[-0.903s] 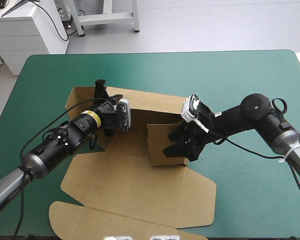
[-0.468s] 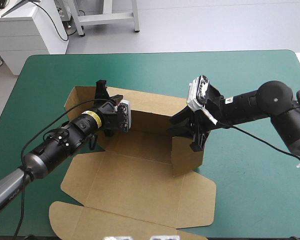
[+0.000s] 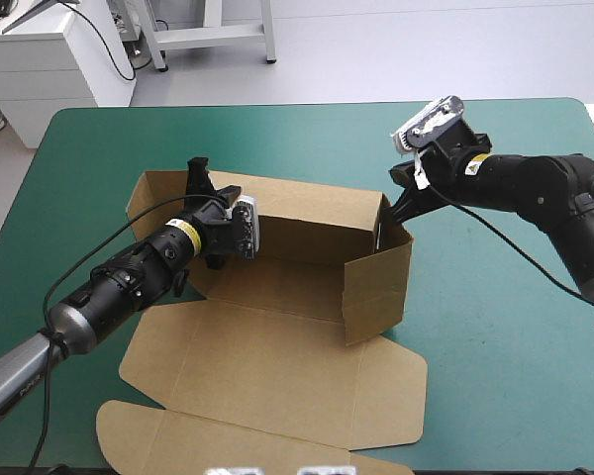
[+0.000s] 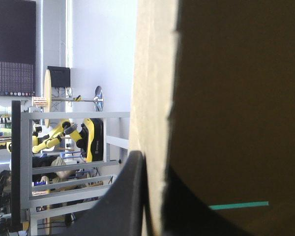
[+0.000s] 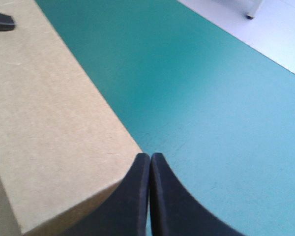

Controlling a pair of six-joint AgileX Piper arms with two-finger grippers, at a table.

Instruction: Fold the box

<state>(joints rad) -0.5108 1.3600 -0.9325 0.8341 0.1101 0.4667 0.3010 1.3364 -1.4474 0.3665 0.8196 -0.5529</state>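
The brown box (image 3: 277, 287) lies in the middle of the teal-green table with its far wall and right wall (image 3: 376, 287) standing up. My left gripper (image 3: 200, 176) is shut on the far wall's top edge near the left corner. In the left wrist view the board edge (image 4: 150, 98) runs between the black fingers (image 4: 130, 196) of that left gripper (image 4: 155, 164). My right gripper (image 3: 388, 223) is shut with nothing in it, at the far right top corner of the box. In the right wrist view the right gripper (image 5: 150, 160) is above that corner.
The box's lid panel (image 3: 277, 376) and its front flap (image 3: 218, 440) lie flat toward the table's near edge. Bare teal-green cover (image 3: 505, 327) stretches to the right of the box and beyond its far wall.
My right gripper rose out of the box toward the far right corner and shut its fingers. The right wall swung upright. The left gripper held still.
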